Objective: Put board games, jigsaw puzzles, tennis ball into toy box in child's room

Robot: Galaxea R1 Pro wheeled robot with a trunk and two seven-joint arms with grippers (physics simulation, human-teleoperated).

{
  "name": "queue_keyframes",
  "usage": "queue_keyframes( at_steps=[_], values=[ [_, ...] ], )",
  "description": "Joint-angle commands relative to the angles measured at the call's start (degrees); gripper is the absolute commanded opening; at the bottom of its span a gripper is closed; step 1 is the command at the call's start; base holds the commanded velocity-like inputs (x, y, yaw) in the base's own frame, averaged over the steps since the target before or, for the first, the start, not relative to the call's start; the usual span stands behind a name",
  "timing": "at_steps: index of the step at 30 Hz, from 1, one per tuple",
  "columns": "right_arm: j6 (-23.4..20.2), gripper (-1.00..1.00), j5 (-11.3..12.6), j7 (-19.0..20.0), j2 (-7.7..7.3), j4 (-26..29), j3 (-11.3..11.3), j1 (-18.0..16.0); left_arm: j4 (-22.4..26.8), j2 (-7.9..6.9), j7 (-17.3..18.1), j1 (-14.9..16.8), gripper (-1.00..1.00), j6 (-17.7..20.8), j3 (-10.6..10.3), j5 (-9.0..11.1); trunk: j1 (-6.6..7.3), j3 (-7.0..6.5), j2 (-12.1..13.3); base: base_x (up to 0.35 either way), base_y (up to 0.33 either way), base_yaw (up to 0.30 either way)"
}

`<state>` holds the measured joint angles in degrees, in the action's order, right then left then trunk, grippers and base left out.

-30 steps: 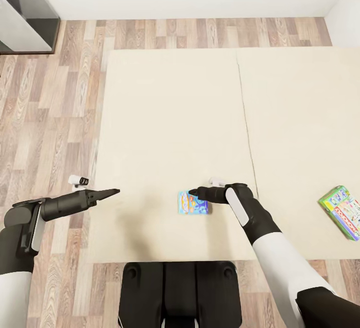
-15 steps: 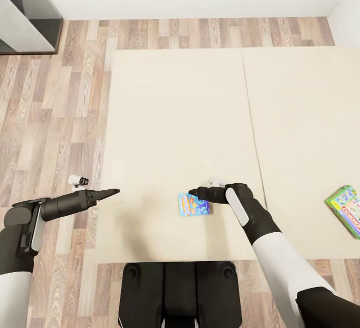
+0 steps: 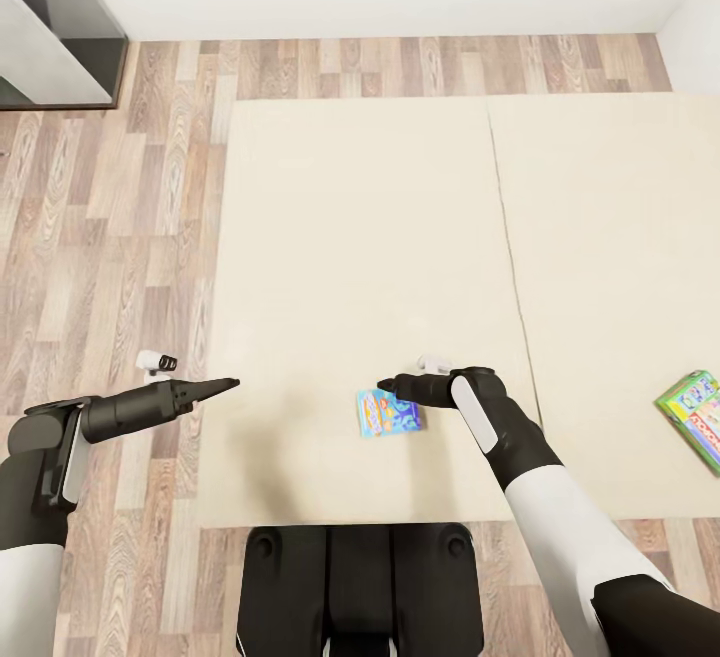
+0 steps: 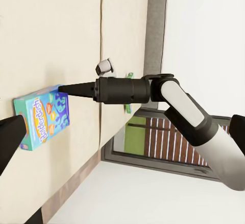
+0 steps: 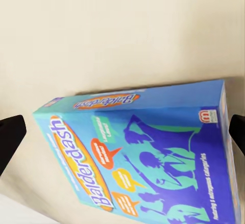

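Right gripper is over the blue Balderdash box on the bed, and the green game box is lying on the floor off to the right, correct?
Not quite: the green game box lies on the bed, not the floor, as the head view shows. The right gripper is over the blue Balderdash box.

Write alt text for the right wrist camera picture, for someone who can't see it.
A blue "Balderdash" board game box lies flat on a plain beige mattress, seen close from above. The dark tips of the right gripper's fingers show at both edges of the picture, spread wide apart either side of the box, not touching it.
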<state>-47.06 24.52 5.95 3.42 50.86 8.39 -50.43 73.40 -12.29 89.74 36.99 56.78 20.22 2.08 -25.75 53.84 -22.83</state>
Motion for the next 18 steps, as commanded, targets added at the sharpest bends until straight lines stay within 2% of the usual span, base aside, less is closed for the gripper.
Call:
queue_keyframes(
  at_steps=[1, 18],
  values=[
    [-0.23, 1.0, -0.44, 0.38, 0.01, 0.03, -0.05, -0.02, 0.02, -0.01, 0.26, 0.01, 1.0, 0.61, 0.0, -0.06, -0.03, 0.06, -0.09, 0.0, 0.038, 0.0],
    [0.47, 1.0, -0.4, 0.42, 0.01, 0.03, -0.02, -0.02, -0.01, -0.01, 0.26, 0.01, 1.0, 0.61, 0.0, -0.06, -0.03, 0.06, -0.09, 0.0, 0.05, 0.0]
  ],
)
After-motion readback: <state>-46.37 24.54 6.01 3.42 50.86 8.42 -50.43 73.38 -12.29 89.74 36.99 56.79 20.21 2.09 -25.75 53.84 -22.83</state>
